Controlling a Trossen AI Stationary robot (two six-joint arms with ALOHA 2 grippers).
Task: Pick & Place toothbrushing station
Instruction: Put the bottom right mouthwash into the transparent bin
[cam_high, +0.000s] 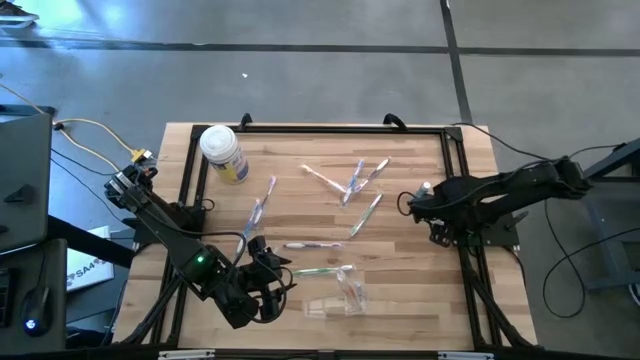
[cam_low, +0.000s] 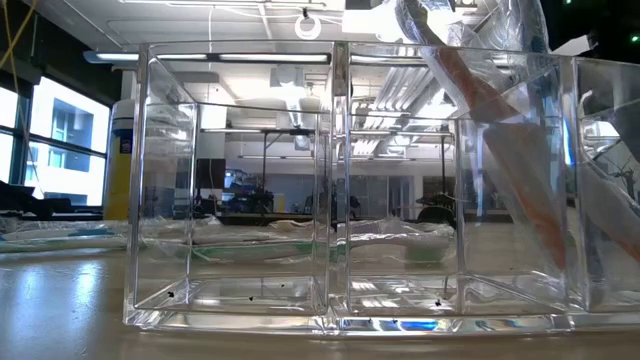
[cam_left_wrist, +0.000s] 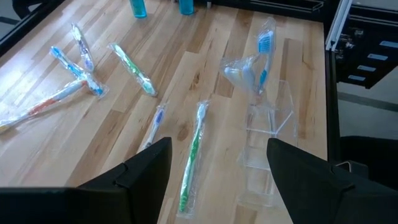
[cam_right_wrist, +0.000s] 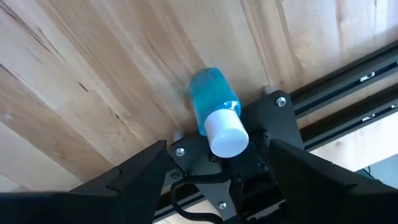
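I'm hovering my left gripper (cam_left_wrist: 217, 168), fingers spread and empty, over the green toothbrush (cam_left_wrist: 193, 158); it's lying lengthwise straight ahead, with the clear holder (cam_left_wrist: 264, 134) just beside it.

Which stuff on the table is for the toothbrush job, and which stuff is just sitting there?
For the job:
- clear holder
- green toothbrush
- blue toothbrush already in the holder
- other wrapped toothbrushes

Just lying about:
- white-lidded jar with yellow label
- small blue bottle with white cap
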